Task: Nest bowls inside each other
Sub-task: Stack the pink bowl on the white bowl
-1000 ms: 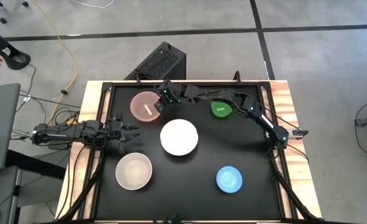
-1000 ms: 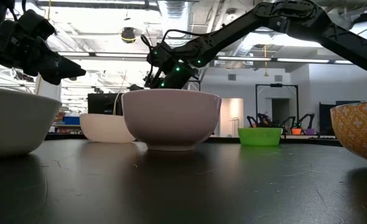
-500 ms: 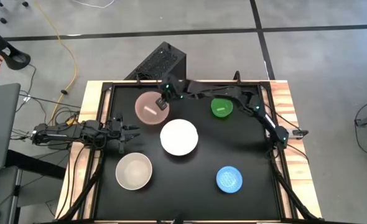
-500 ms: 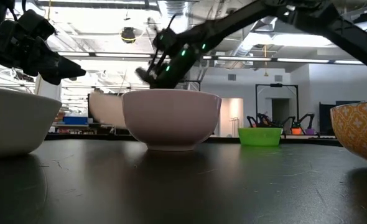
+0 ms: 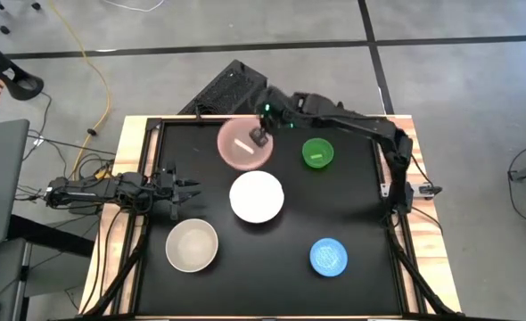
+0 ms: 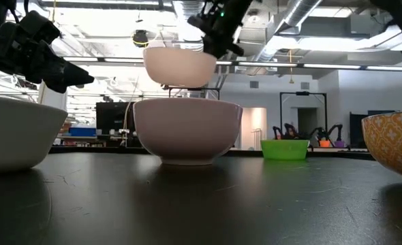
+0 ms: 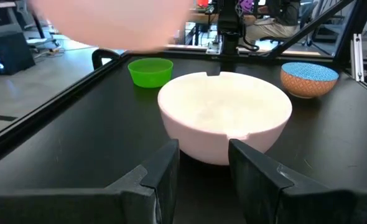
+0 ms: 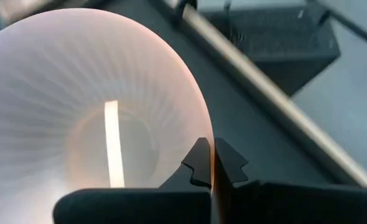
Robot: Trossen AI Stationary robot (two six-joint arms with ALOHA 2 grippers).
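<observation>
Above the counter's [image 5: 379, 267] far side, the pink bowl [image 5: 244, 145] has left the surface it sat on a second ago: the right end effector [image 5: 259, 136], clamped shut on its rim, carries it airborne toward the white bowl [image 5: 257, 197], so the nesting drop looks near. Beige bowl [image 5: 192, 246], blue bowl [image 5: 329, 257] and green bowl [image 5: 316, 153] wait apart. The left end effector [image 5: 184, 189] idles, fingers parted, at the left edge

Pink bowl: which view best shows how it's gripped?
Right wrist view: the right gripper is shut on the pink bowl rim. High view shows it from above; low view shows it lifted above the white bowl; left wrist view only a blur.
</observation>
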